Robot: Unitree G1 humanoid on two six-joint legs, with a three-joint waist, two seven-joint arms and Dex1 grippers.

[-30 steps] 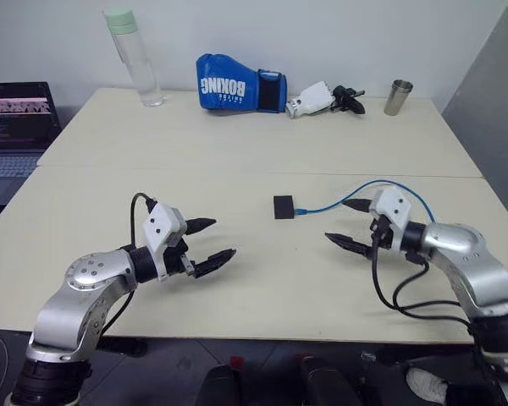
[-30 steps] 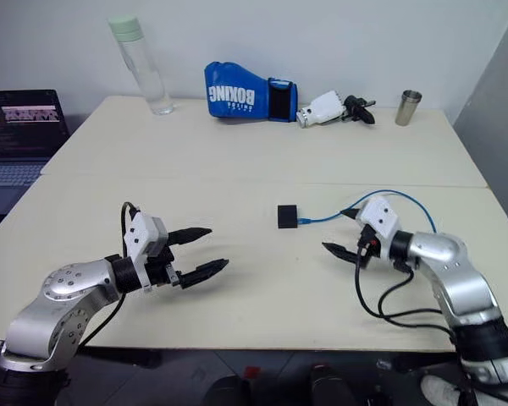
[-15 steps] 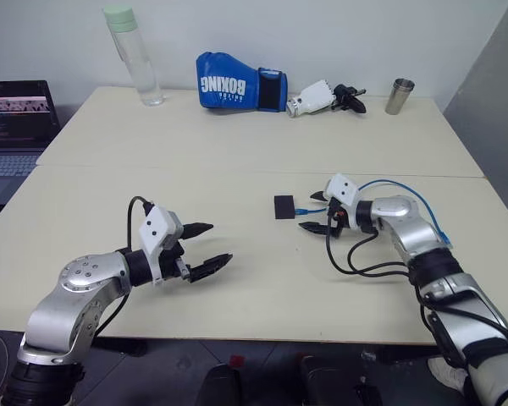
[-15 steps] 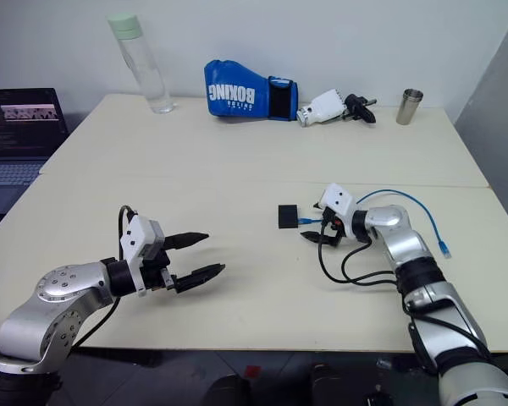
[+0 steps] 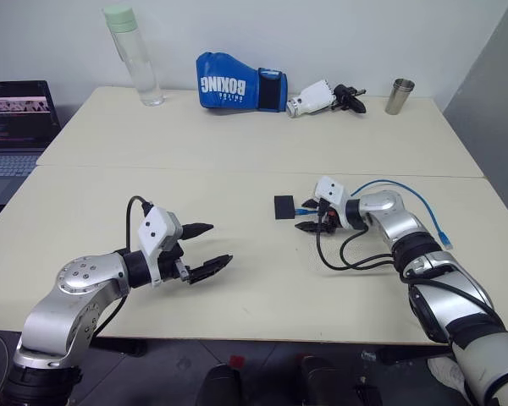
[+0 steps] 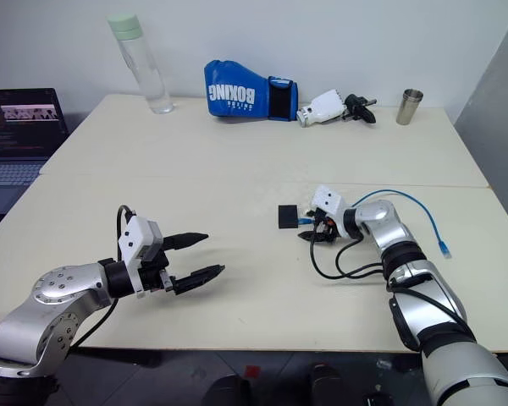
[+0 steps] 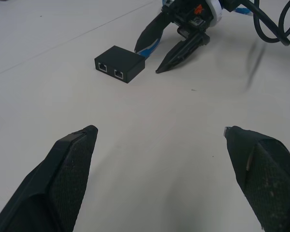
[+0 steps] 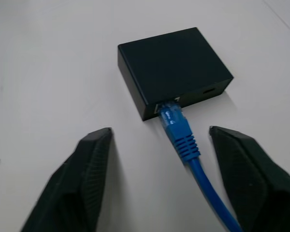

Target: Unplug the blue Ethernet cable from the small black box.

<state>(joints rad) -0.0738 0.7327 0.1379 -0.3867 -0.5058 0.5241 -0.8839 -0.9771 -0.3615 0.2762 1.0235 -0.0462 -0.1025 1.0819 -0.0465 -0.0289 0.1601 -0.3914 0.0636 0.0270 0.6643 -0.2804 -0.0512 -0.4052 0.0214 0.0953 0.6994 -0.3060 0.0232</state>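
The right gripper [image 8: 166, 154], which a second ago hung well back from the small matte-black rectangular box [image 5: 284, 206] beside the far loop of cable, has come in and now stands just beside that box, one black finger on each side of the thin light-blue Ethernet cable [image 8: 183, 137]. Its fingers are apart and touch nothing; they look narrower than a moment ago, as if beginning to close. The cable's blue plug is seated in a port on the side of the box that faces this gripper, so the cable is not yet unplugged. From the box it runs back under the right arm, arcs away across the pale cream table [image 5: 237, 144], and ends in a free plug [image 5: 444, 245] well apart from the box.

The reach appears finished and the grasp on the plug is judged to be the step in hand. Nothing holds the box, so a pull may drag it along.

The left gripper [image 5: 205, 246] hovers well away from the box on its other side, fingers spread wide and empty, as it was a second ago. The box itself has not shifted.
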